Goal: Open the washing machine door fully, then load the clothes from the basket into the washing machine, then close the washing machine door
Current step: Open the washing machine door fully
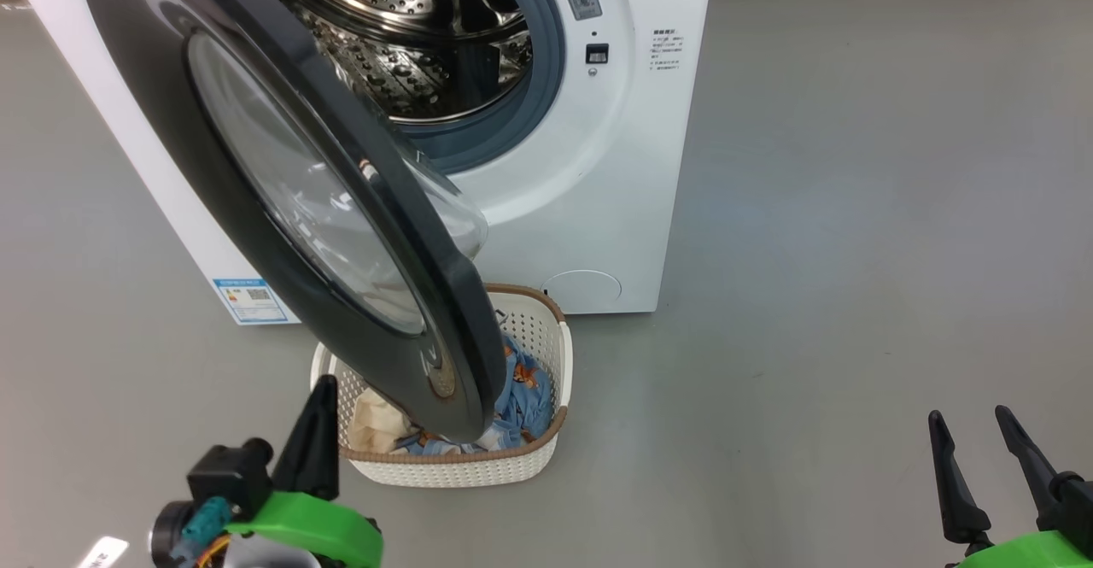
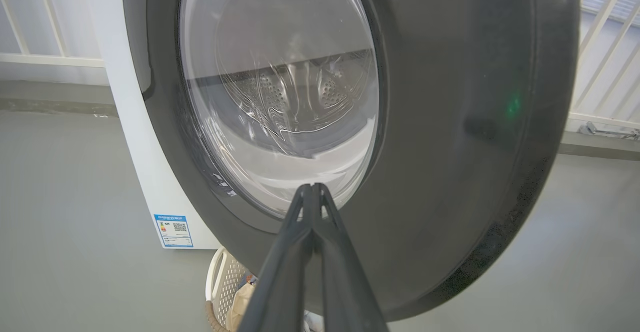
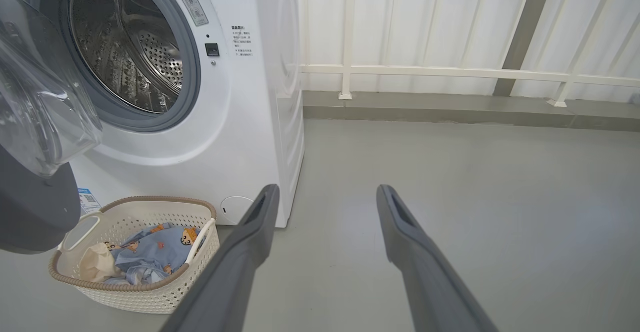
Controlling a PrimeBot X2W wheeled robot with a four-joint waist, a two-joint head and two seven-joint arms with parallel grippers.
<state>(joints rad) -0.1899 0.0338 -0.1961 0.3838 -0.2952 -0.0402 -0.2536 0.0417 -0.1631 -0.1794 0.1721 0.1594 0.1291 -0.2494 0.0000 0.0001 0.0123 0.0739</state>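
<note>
The washing machine point(image 1: 615, 166) stands with its drum point(image 1: 401, 30) exposed. The washing machine door point(image 1: 341, 235) hangs partly swung out, its black ring over the basket point(image 1: 546, 329). The clothes point(image 1: 525, 393), blue with bear prints, lie in the basket beside a cream cloth point(image 1: 376, 423). My left gripper point(image 1: 323, 384) is shut on nothing, just left of the basket. In the left wrist view its tips point(image 2: 312, 188) point at the door point(image 2: 450, 122); whether they touch it I cannot tell. My right gripper point(image 1: 969, 417) stands open over the floor at the lower right. In the right wrist view, it point(image 3: 325, 192) looks past the basket point(image 3: 135, 299) and clothes point(image 3: 150, 254).
Grey floor point(image 1: 854, 252) stretches to the right of the machine. A low kerb point(image 3: 450, 110) and a white railing point(image 3: 450, 72) run behind it. A blue energy sticker point(image 1: 250, 299) marks the machine's lower left corner, a round cap point(image 1: 583, 286) its lower right.
</note>
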